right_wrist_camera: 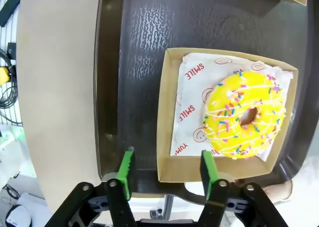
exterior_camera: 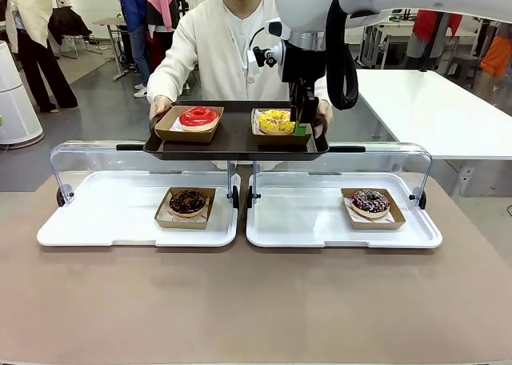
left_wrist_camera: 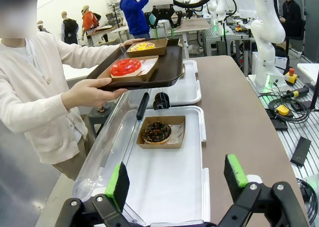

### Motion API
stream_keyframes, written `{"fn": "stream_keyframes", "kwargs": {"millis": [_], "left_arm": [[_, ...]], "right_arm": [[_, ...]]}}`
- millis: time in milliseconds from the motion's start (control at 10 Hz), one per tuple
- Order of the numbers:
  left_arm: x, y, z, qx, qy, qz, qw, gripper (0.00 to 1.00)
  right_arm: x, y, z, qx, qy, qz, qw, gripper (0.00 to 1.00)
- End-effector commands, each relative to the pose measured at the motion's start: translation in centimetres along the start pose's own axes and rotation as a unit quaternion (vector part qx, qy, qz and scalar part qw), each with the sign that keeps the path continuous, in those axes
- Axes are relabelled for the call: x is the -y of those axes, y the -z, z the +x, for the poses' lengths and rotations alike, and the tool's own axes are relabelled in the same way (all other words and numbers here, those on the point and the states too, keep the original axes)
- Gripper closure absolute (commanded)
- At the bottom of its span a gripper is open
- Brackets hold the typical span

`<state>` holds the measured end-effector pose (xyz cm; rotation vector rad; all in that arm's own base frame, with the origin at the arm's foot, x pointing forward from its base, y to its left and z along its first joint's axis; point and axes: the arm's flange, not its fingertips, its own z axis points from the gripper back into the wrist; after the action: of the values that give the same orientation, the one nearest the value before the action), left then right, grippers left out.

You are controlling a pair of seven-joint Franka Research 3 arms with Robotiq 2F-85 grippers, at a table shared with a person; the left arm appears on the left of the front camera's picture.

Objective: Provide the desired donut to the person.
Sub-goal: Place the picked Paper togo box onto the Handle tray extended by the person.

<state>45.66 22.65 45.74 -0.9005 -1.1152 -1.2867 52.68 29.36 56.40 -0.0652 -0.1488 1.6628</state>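
Observation:
The person (exterior_camera: 216, 45) in a cream cardigan holds a dark serving tray (exterior_camera: 236, 138) with both hands across the table. On it sit a red glazed donut (exterior_camera: 198, 117) and a yellow sprinkled donut (exterior_camera: 276, 122), each in a brown paper box. My right gripper (exterior_camera: 302, 126) hangs over the near edge of the yellow donut's box (right_wrist_camera: 167, 137). It is open, and its fingers straddle the box's corner without clamping it; the box rests on the tray (right_wrist_camera: 134, 62). Open too, my left gripper (left_wrist_camera: 177, 179) hovers beyond the left end of the left white tray (left_wrist_camera: 164, 187) with nothing between its fingers.
Two white display trays (exterior_camera: 120, 221) (exterior_camera: 312, 221) with raised clear lids lie side by side on the brown table. The left one holds a chocolate donut (exterior_camera: 188, 202) in a box, the right one a dark sprinkled donut (exterior_camera: 370, 202). Bystanders stand far behind.

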Motion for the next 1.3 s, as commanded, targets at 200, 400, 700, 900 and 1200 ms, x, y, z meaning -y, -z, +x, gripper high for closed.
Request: {"fn": "stream_keyframes", "kwargs": {"millis": [200,400,700,900,1200], "left_arm": [[0.0,-0.1,0.2,0.006,0.0,0.001,1.0,0.0],[0.0,-0.1,0.2,0.006,0.0,0.001,1.0,0.0],[0.0,-0.1,0.2,0.006,0.0,0.001,1.0,0.0],[0.0,-0.1,0.2,0.006,0.0,0.001,1.0,0.0],[0.0,-0.1,0.2,0.006,0.0,0.001,1.0,0.0]], "right_arm": [[0.0,-0.3,-0.1,0.0,0.006,0.0,1.0,0.0],[0.0,-0.2,-0.1,0.002,0.006,0.002,1.0,0.0],[-0.7,-0.7,-0.3,0.005,0.009,0.001,1.0,0.0],[-4.2,-2.2,-2.4,-0.008,-0.008,0.006,1.0,0.0],[-10.7,-4.2,-10.4,0.019,0.018,0.004,1.0,0.0]]}}
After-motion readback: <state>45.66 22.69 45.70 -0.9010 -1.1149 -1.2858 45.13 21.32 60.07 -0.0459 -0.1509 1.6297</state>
